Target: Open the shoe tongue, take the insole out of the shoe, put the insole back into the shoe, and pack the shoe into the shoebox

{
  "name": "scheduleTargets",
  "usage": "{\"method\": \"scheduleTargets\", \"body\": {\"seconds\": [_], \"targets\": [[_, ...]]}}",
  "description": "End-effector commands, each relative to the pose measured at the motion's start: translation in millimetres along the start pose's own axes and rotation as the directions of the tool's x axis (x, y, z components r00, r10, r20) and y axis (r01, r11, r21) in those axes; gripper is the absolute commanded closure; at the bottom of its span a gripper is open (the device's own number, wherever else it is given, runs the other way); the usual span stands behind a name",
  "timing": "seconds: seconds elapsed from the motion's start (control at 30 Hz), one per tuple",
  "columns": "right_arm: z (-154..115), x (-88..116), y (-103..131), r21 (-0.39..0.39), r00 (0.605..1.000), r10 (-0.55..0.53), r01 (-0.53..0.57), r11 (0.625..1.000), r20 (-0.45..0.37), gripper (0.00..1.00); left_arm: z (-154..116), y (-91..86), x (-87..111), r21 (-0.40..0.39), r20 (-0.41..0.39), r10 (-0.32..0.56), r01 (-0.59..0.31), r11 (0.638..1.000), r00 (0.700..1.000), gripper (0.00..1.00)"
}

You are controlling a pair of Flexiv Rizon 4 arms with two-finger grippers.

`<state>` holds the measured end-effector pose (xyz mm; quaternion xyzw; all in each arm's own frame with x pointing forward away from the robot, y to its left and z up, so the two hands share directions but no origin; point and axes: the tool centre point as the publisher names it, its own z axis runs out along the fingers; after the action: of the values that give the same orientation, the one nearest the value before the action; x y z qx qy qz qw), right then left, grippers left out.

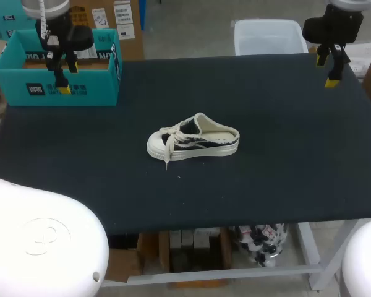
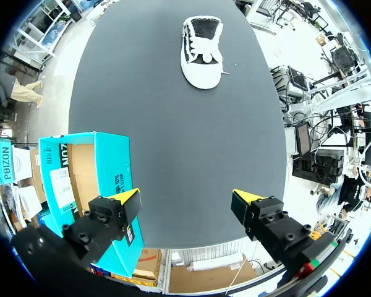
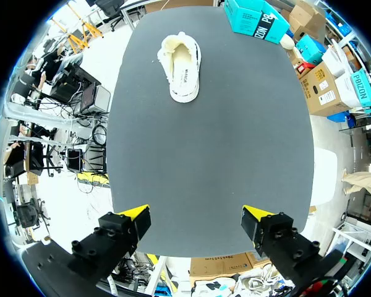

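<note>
Cream-and-black shoe (image 1: 193, 139) sits on its sole at the middle of the table (image 1: 284, 124), laces loose. Teal shoebox (image 1: 55, 93) is at far left corner, well apart. Left gripper (image 1: 65, 77) hangs over box, right gripper (image 1: 329, 69) over far right corner. Risk, as judged: shoe is unanchored, so a one-sided tug on tongue would prob. drag it; lace may snag.

Left wrist view: left gripper (image 2: 185, 201) spread wide, nothing held or touched; shoe (image 2: 201, 52) well ahead.

Right wrist view: right gripper (image 3: 195, 213) same, spread & empty; shoe (image 3: 183, 68) well ahead.
</note>
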<state>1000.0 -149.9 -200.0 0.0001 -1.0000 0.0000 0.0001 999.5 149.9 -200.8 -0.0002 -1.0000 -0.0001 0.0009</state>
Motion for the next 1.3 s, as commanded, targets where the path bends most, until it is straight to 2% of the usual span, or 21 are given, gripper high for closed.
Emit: {"method": "scheduleTargets", "body": {"seconds": [0.03,0.77,0.87,1.1,1.3], "targets": [[0.0,0.0,0.0,0.000,1.000,0.000,0.000,1.000,0.000,0.00,0.0,0.0,0.0,0.000,0.000,0.000,0.000,1.000,1.000,0.00],[0.0,0.0,0.0,0.000,1.000,0.000,0.000,1.000,0.000,0.00,0.5,-1.0,0.7,0.001,-0.003,0.000,0.000,1.000,1.000,0.00],[3.5,1.4,5.7,-0.005,1.000,0.004,-0.004,1.000,-0.003,0.00,1.7,-4.0,2.4,0.016,-0.008,-0.031,0.031,0.999,0.999,0.00],[15.9,9.2,19.6,-0.079,0.999,0.038,-0.037,0.996,0.002,0.00,1.3,-13.2,13.0,0.022,-0.003,-0.049,0.049,0.999,0.999,0.00],[24.7,15.6,32.1,-0.170,0.995,0.095,-0.093,0.981,0.003,0.00,-1.3,-27.9,22.0,0.005,-0.022,-0.151,0.152,0.988,0.988,0.00]]}}
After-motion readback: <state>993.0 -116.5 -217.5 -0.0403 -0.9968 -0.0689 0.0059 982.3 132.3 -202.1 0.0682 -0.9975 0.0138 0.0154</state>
